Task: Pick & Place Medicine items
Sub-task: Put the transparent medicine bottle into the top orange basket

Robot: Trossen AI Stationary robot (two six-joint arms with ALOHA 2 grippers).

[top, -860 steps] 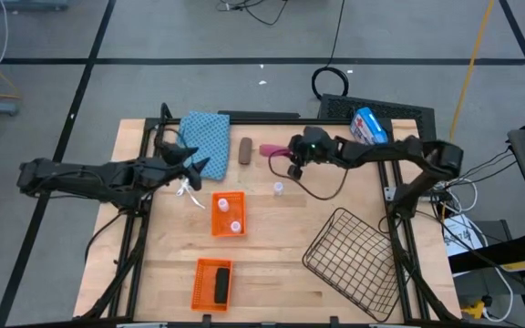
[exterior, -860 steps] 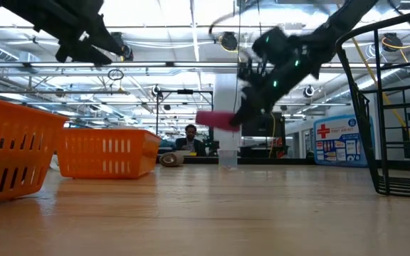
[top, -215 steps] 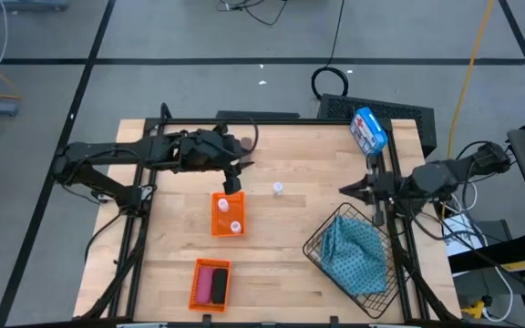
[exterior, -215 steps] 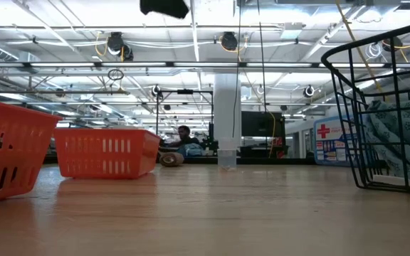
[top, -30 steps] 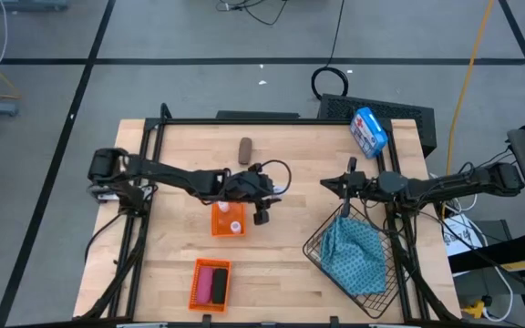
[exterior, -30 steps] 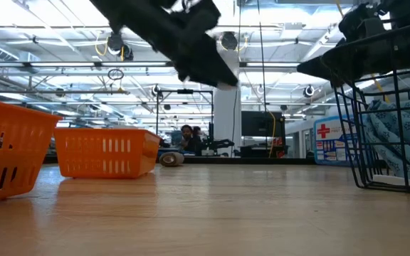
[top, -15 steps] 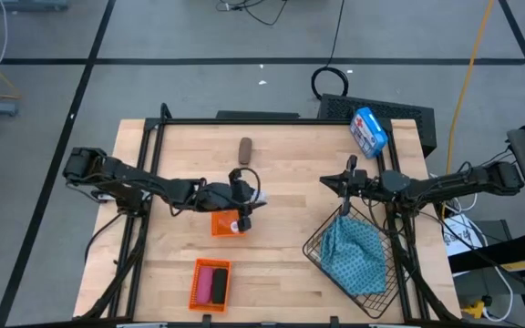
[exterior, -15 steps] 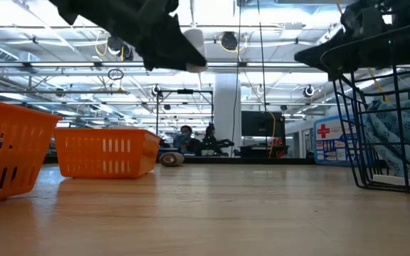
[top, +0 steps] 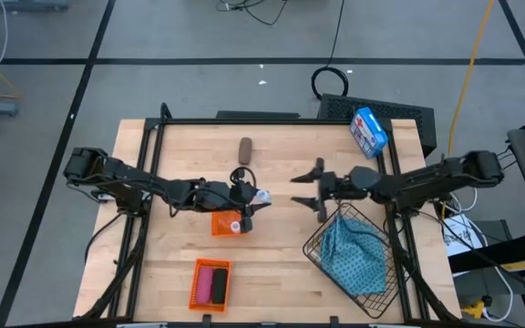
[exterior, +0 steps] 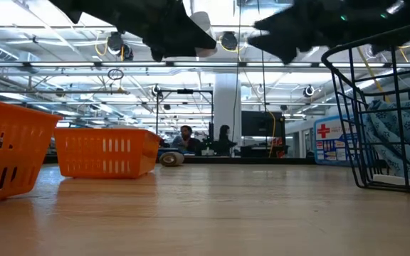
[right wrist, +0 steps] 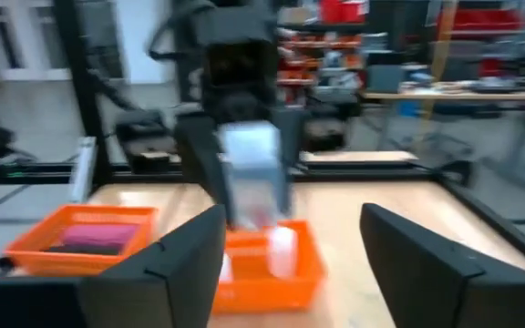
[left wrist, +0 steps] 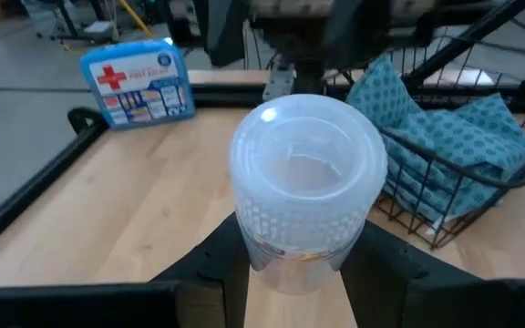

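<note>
My left gripper [top: 253,200] hangs above the far right corner of an orange bin [top: 228,215], shut on a small white vial [left wrist: 306,182]. That vial also shows high up in the low view [exterior: 201,25]. More white vials [right wrist: 283,251] stand in this bin. My right gripper [top: 297,191] is open at mid-table, pointing at the left gripper, nothing between its fingers. A brown cylinder [top: 245,148] lies on the table farther back. A second orange bin [top: 212,282] near the front edge holds a pink [top: 205,281] and a black cylinder [top: 219,284]. My left gripper pinches the vial's lower body [left wrist: 299,260] between its two fingers [left wrist: 217,269], below the ribbed cap. The fingers reach over from the table's left side. The capped end sticks out past the fingertips, and the vial is lifted clear above the bin.
A black wire basket [top: 372,287] with a blue patterned cloth [top: 352,255] stands at the front right, just beside the right arm. A blue-and-white first-aid box [top: 368,130] sits at the far right corner. Bare wood lies between the bins and the basket.
My left gripper has drawn back from mid-table toward the left with the vial, stopped over the orange bin and risen a little. My right gripper has moved from the basket's far rim toward the table's middle and has opened.
</note>
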